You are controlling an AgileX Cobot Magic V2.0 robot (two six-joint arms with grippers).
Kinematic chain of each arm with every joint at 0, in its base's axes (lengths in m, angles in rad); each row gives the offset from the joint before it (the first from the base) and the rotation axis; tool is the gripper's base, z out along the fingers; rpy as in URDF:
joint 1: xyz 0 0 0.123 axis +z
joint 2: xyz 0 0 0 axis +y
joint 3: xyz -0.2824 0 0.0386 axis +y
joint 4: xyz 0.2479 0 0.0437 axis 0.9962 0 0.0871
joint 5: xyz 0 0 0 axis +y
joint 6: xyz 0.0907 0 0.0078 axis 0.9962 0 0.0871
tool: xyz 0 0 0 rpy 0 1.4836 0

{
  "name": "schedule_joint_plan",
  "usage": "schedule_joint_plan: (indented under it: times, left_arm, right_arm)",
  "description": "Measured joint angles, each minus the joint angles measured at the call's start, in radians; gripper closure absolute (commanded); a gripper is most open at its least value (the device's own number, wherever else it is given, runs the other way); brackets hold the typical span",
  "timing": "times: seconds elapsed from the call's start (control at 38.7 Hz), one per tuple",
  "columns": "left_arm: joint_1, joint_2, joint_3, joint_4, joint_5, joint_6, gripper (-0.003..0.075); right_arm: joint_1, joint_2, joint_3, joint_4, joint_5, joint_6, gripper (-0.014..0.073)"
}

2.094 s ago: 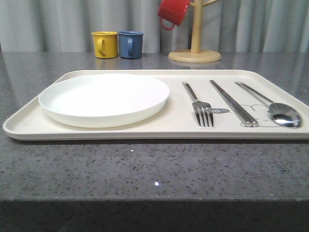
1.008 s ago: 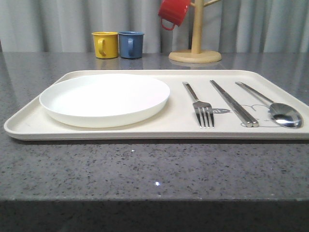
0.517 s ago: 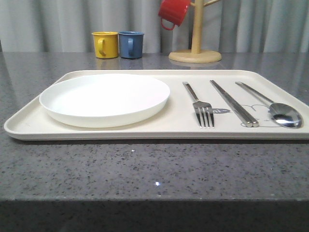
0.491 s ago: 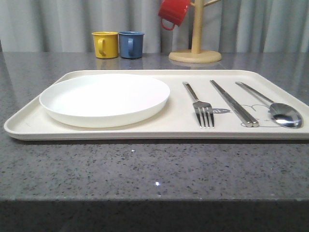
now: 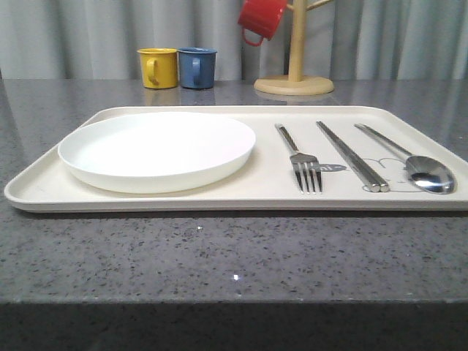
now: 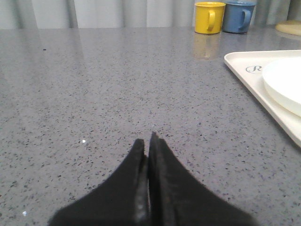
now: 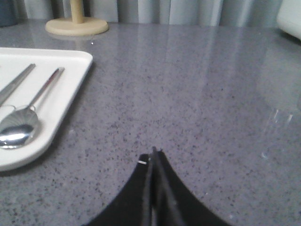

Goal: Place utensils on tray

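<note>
Behind the cream tray (image 5: 183,191) on the speckled grey stone table (image 5: 234,252) stand a glossy yellow mug (image 5: 159,67) and blue mug (image 5: 197,67) side by side, with a red mug (image 5: 261,17) hung on a pale wooden mug tree (image 5: 295,73) to their right. On the low-rimmed tray lie the round, shallow white plate (image 5: 157,148) at left, then the shiny metal fork (image 5: 300,159), flat chopsticks (image 5: 352,156) and spoon (image 5: 414,165), apart from one another. The left gripper (image 6: 146,140) and right gripper (image 7: 154,153) each hover low over bare table either side of the tray, black fingers pressed together on nothing.
</note>
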Motion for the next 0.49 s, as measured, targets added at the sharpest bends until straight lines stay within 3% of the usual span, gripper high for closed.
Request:
schedule_joint_plan:
  times: [0.49]
  left_arm:
    - [0.0, 0.0, 0.0, 0.0, 0.0, 0.0, 0.0738]
  right_arm:
    - [-0.002, -0.002, 0.019, 0.002, -0.017, 0.0, 0.0662]
